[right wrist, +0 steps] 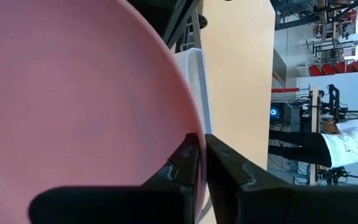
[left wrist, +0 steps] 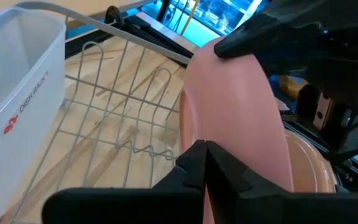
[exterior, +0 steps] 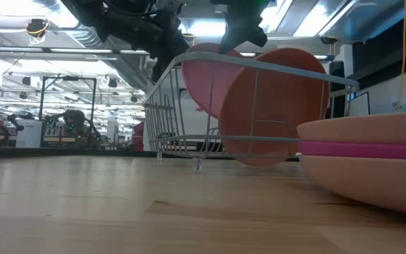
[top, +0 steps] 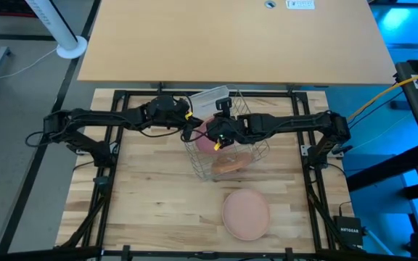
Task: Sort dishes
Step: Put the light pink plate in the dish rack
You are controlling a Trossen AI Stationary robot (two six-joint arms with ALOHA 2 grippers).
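Note:
A pink plate point(top: 206, 135) point(exterior: 208, 76) stands on edge inside the silver wire rack point(exterior: 168, 116), with both grippers shut on it. My left gripper point(left wrist: 205, 152) point(top: 192, 129) is at its left side. My right gripper point(right wrist: 202, 146) point(exterior: 242, 34) is at its top. A terracotta-orange plate point(exterior: 277, 106) point(top: 231, 165) leans upright in the rack in front of the pink one, its lower rim on the rack's floor wires. A stack of plates, peach over magenta over peach point(exterior: 372, 162) point(top: 246, 213), lies flat on the table near the front edge. My left gripper pinches the pink plate's rim point(left wrist: 181, 130) between its two fingers, coming roughly level from the table's left. The plate stands upright on edge. My right gripper pinches the plate's top rim point(right wrist: 192, 118) between its two fingers point(left wrist: 244, 36), coming from the table's right and slanting down. The plate hangs upright below it, and its lower edge point(exterior: 203, 109) seems to sit above the rack's floor.
A clear plastic tub point(left wrist: 17, 74) point(top: 210, 97) stands at the rack's far left corner, close to my left gripper. The rack's wire walls point(left wrist: 123, 93) surround the plates. Bare wooden table point(top: 151, 203) lies to the near left. A person point(right wrist: 337, 140) stands in the room beyond.

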